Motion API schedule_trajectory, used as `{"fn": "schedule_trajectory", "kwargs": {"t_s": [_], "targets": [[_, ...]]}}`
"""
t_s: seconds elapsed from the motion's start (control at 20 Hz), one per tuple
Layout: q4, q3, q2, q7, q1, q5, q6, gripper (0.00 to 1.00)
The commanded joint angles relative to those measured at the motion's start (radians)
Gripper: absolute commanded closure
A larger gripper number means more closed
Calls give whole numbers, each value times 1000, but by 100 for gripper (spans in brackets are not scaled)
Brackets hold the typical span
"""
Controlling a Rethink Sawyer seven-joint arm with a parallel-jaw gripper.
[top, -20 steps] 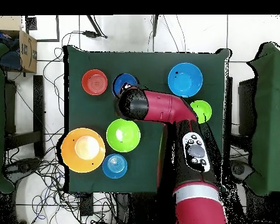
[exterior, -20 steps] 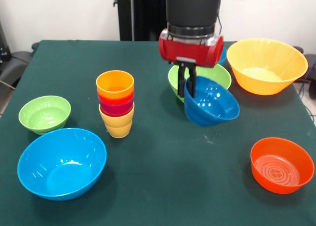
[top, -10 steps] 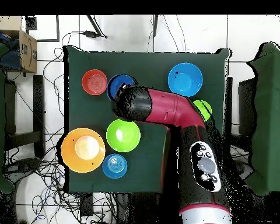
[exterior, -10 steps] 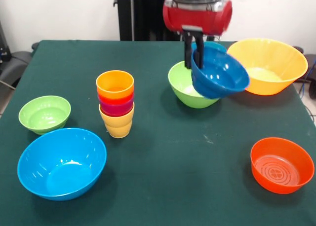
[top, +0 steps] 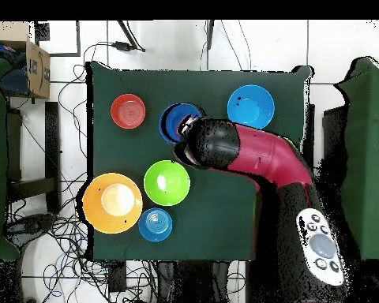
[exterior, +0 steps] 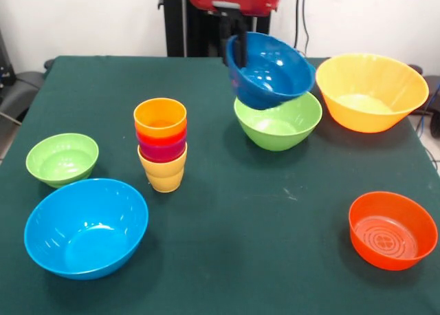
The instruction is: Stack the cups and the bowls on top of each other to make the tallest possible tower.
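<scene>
My gripper (exterior: 236,53) hangs from the top edge, shut on the rim of a dark blue bowl (exterior: 269,71). That bowl is held tilted in the air, above and just in front of a green bowl (exterior: 278,124). To its left stands the tower (exterior: 161,144) of nested cups: yellow at the bottom, then purple, red-orange and orange-yellow on top. In the overhead view the dark blue bowl (top: 177,121) shows beside the arm's wrist, and the arm hides the cups.
A small green bowl (exterior: 62,158) and a large light blue bowl (exterior: 86,227) sit at the near left. An orange-red bowl (exterior: 392,230) is at the near right and a big orange-yellow bowl (exterior: 371,91) at the far right. A small teal bowl (top: 155,224) shows overhead.
The gripper has risen and shifted left in the front view, carrying the dark blue bowl up off the table and across the green bowl toward the cups.
</scene>
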Motion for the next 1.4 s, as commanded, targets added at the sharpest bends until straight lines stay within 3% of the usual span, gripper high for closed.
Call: {"fn": "schedule_trajectory", "kwargs": {"t_s": [0.05, 0.4, 1.4], "targets": [[52, 149, 44, -209, -82, -29, 99, 100], [30, 204, 85, -242, -147, -77, 100, 100], [91, 320, 63, -282, -291, -134, 119, 100]]}}
